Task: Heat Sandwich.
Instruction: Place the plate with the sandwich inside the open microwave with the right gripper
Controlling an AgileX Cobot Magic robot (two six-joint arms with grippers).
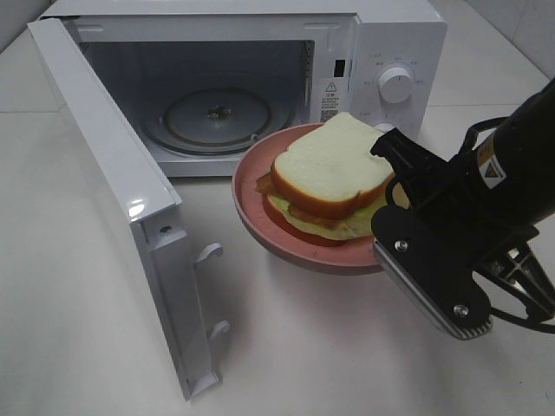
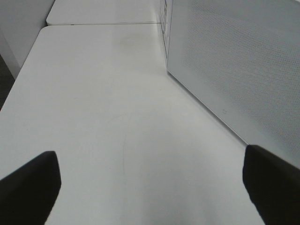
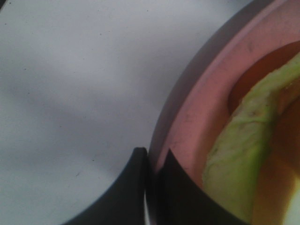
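Sandwich [image 1: 325, 169] — on plate [image 1: 253, 212] in right tool [image 3: 152, 158]

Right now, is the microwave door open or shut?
Open. The microwave door stands swung out to the left, and the glass turntable inside is in plain view, with nothing on it.

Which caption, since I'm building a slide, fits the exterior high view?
Right pincer shut on the rim of the pink plate, sandwich on it, in front of the microwave with its door open.
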